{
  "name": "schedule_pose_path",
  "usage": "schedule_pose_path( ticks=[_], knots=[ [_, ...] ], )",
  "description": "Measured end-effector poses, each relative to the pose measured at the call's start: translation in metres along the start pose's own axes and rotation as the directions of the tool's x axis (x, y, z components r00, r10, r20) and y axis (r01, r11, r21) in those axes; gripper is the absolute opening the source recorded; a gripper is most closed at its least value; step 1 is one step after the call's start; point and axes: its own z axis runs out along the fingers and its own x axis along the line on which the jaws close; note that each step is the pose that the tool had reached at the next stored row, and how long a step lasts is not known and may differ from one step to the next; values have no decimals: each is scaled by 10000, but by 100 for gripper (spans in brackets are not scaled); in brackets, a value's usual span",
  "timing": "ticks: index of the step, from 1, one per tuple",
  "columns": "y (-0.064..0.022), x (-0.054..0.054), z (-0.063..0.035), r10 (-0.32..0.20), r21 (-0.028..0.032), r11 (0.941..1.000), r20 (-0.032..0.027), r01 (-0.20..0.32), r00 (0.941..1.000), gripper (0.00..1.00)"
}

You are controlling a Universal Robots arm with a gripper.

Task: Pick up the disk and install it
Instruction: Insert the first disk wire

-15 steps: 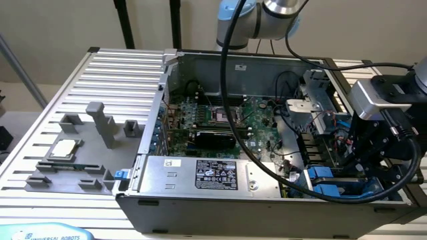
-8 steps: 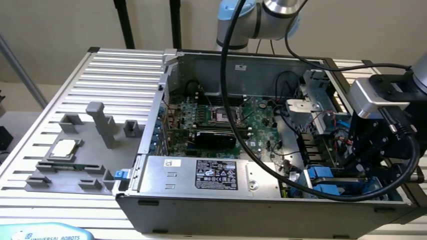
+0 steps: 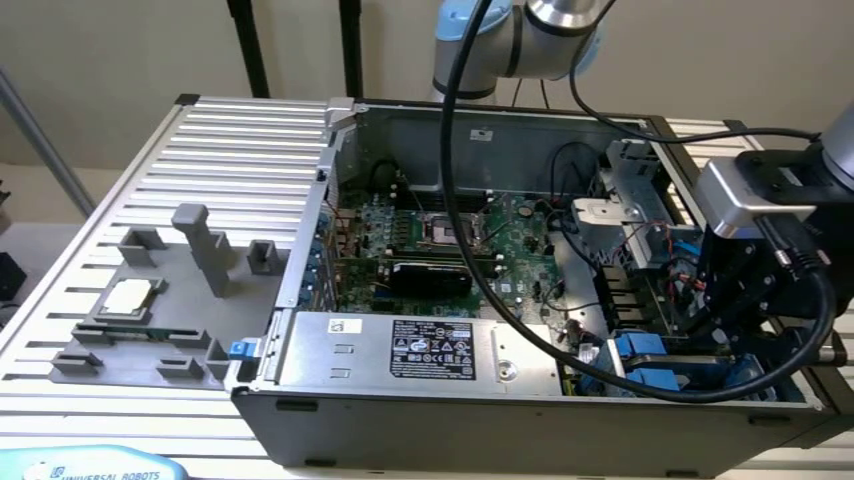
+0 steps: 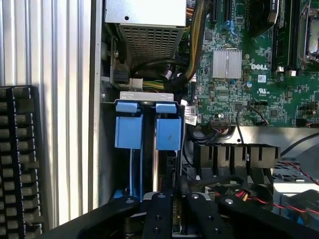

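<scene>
The black gripper (image 4: 172,219) is shut above the blue-railed silver disk (image 4: 167,164). The disk is standing on edge in the drive bay (image 4: 147,97), its long axis running down into it.

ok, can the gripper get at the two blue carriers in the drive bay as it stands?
Probably yes. The gripper hangs right over the bay, in line with the two blue carriers standing side by side, and nothing crosses between them. The black cables lie off to one side of the bay.
</scene>
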Motion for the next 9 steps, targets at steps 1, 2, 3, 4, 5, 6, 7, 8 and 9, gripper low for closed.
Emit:
schedule_pose_path(
  ticks=[1,2,3,4,5,6,7,8,9],
  knots=[
    [0,-2,3,0,9,10000,-4,0,10000,16],
    [0,-3,5,0,17,10000,-10,0,10000,16],
    [1,-4,7,0,25,10000,-15,0,10000,16],
    [1,-5,11,-1,33,10000,-17,1,10000,16],
    [2,-5,14,-1,41,10000,-24,1,10000,16],
    [3,-5,17,-1,50,10000,-32,1,10000,16],
    [4,-5,21,-1,57,10000,-41,2,10000,16],
    [5,-5,25,-2,65,10000,-51,2,10000,16],
    [6,-5,29,-2,72,10000,-61,3,10000,16]
  ],
)
